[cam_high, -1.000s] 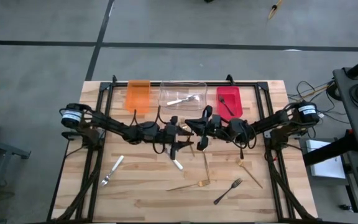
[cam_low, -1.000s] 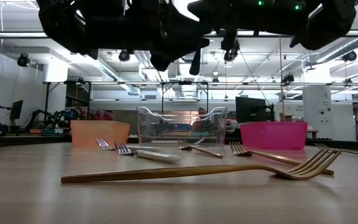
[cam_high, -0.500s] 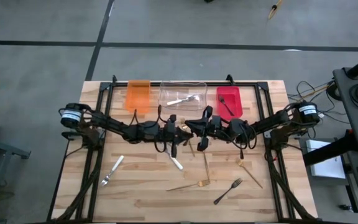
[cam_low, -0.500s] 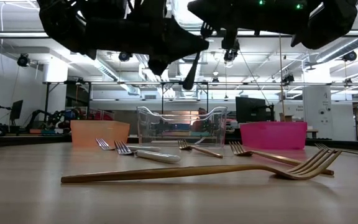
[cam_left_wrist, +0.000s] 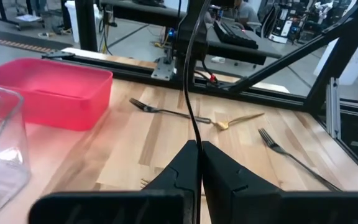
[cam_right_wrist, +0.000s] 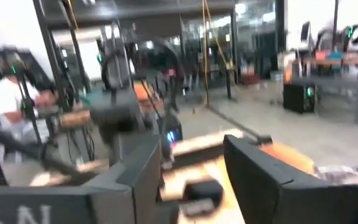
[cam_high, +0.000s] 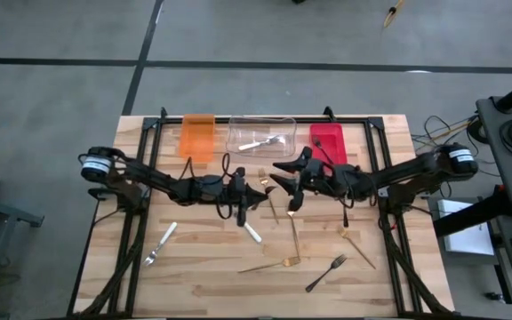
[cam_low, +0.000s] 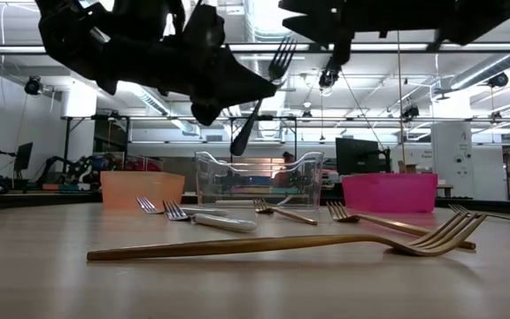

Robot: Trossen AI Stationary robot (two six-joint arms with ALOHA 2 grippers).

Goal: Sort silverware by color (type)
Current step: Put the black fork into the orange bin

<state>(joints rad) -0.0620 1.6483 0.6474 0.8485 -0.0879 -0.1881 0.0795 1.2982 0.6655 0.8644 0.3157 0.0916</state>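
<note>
The silverware in play is a black fork [cam_low: 260, 99], which hangs in the air above the middle of the table, tines up and handle down. It has just changed hands. On the left, the left gripper [cam_left_wrist: 197, 146] has clamped tight on the handle, having been open a second ago. To its right, the right gripper [cam_right_wrist: 191, 150] has let go, and its fingers now stand apart with nothing between them (a mid-air handover, by the look of it). Holding the fork is now the left arm's job. At the far edge, the orange bin [cam_high: 197, 138] is empty, the clear bin [cam_high: 238, 124] holds a silver piece, and the red bin [cam_high: 336, 133] already holds a black fork, so red is the likely target.
</note>
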